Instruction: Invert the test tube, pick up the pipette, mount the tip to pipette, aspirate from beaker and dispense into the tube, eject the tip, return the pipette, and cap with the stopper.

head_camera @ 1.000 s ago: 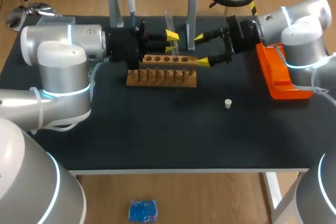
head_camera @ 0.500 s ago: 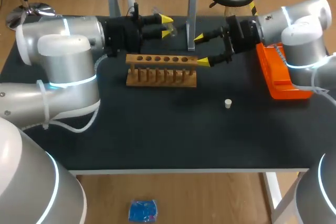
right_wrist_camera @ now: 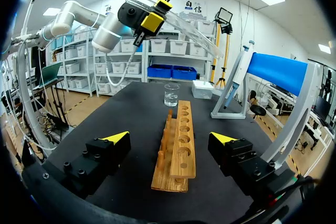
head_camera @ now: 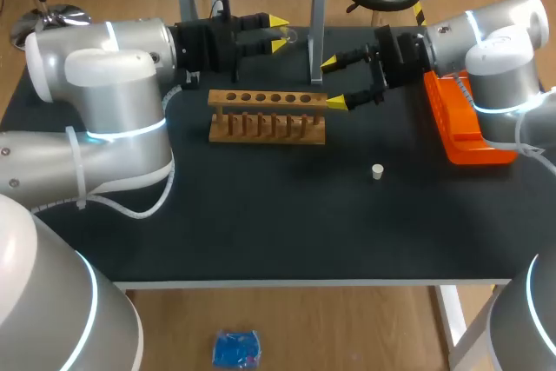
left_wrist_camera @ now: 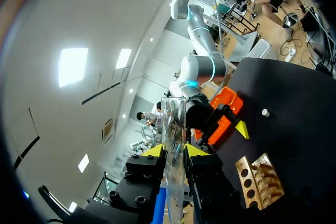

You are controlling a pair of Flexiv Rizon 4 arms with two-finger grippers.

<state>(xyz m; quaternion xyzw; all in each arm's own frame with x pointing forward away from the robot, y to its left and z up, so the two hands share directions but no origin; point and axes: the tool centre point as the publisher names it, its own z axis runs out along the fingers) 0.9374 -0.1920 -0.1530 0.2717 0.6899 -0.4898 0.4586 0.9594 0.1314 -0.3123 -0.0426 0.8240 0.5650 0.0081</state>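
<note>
The left gripper (head_camera: 279, 31) is clamped on the clear test tube (left_wrist_camera: 172, 124) and holds it tilted in the air at the far side of the table, beyond the wooden rack (head_camera: 268, 116). The right gripper (head_camera: 333, 82), fingers wide apart and holding nothing, hovers at the rack's right end. The white stopper (head_camera: 377, 171) lies nearer, to the right.

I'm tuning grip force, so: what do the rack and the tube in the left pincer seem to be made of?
Rack: wood, with a slightly glossy, warm orange-brown finish that looks varnished; grain and drilled holes show in the right wrist view.
Test tube, held in the left pincer: clear and glossy, with the room showing through it. It could be glass or clear plastic; the look alone does not settle it.
</note>
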